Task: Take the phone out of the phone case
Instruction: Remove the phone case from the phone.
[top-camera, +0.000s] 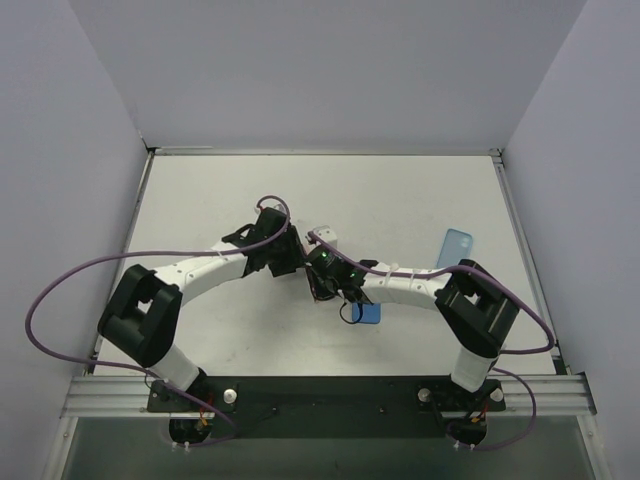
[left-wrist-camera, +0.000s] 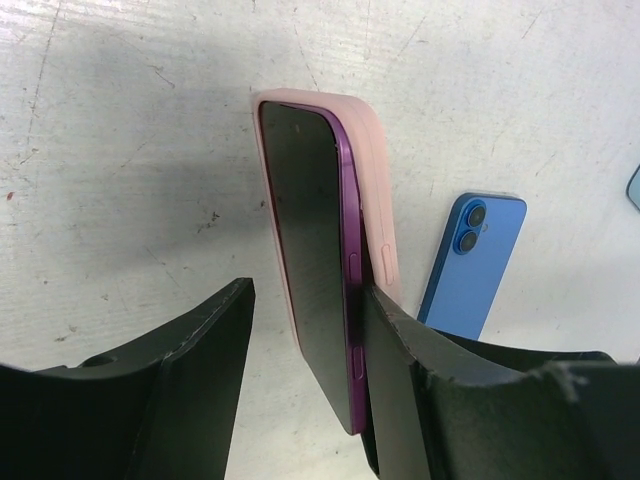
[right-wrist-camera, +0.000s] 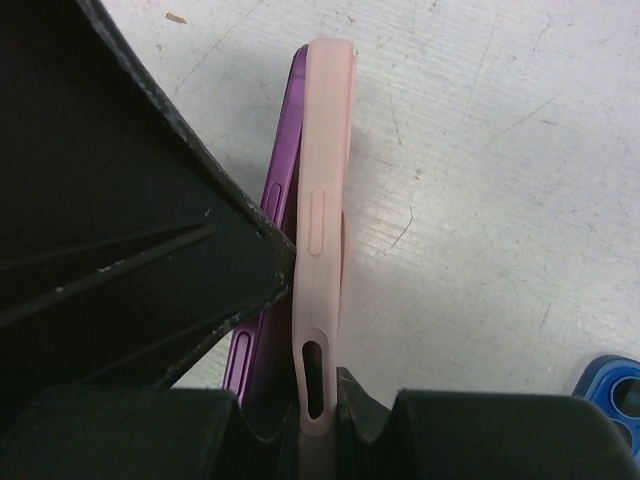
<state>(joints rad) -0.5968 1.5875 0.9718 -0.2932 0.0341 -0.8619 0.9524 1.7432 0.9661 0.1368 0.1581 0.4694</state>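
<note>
A: What is shown at the middle of the table (top-camera: 200, 200)?

B: 2 arms are seen meeting there. A purple phone (left-wrist-camera: 300, 220) with a dark screen is held between them, partly inside a pink case (left-wrist-camera: 375, 170).

A: How is the case held?

B: It is pinched by the right gripper (right-wrist-camera: 315, 400), whose jaws are closed on the thin pink wall beside a slot-shaped cutout.

A: And the left gripper (left-wrist-camera: 310, 300)?

B: It is placed around the phone with its jaws apart. 1 finger (left-wrist-camera: 400, 370) is set against the side with the buttons. The other finger (left-wrist-camera: 200, 350) is kept clear of the screen, and bare table is seen in the gap.

A: Is the phone out of the case?

B: Not fully. 1 long purple edge is lifted away from the pink wall, while the opposite edge is wrapped by the case. Whether the phone touches the table cannot be told.

A: What else is shown?

B: A blue phone (left-wrist-camera: 470, 265) is laid camera side up on the table near the grippers. A pale blue item (top-camera: 457, 247), phone or case, is laid farther back on the right.
</note>
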